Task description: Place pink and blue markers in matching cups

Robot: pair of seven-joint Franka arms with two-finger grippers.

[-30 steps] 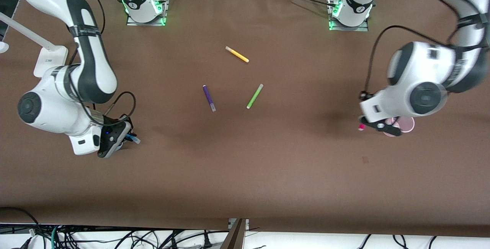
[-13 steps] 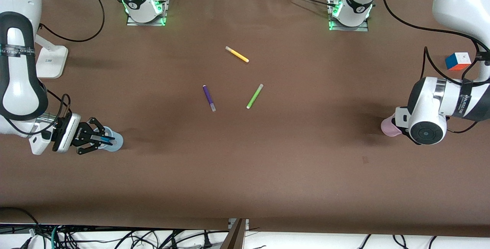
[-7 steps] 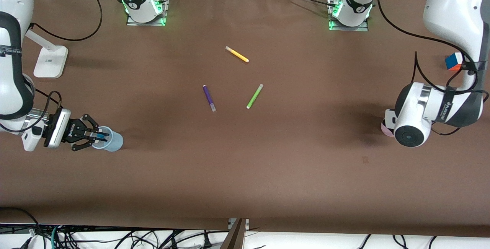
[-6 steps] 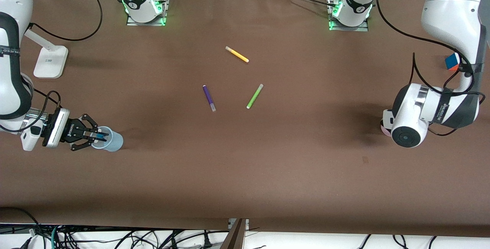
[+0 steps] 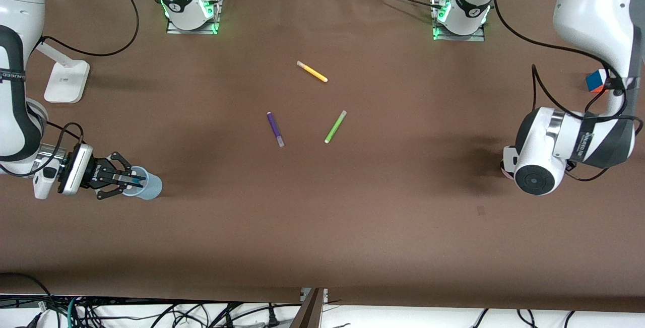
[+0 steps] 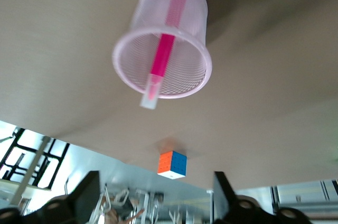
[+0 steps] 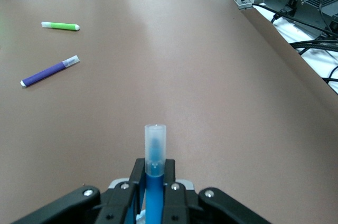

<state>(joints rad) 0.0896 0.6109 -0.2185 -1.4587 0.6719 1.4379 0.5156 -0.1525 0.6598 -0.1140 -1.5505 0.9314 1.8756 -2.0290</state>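
From the front view, we see the right claw at the right arm's end of the desk, slanting down with its tips over the mouth of the light blue cup. The blue marker sits pinched between its fingers. The left arm's wrist covers the pink cup at its own end, leaving only a sliver showing. The yellow pen, purple pen and green pen lie loose mid-desk, and a colour cube sits near the left arm.

In the left wrist view, the pink marker stands tilted inside the pink cup, its pale cap poking past the rim. The left claw is spread wide and holds nothing, so we judge that half done.

In the right wrist view, the right claw is closed tight on the blue marker, a slim bright blue barrel with a pale translucent cap pointing away from the wrist. We judge the blue placement to be in hand; next we would tip the marker down into the cup and let go without knocking the light cup.
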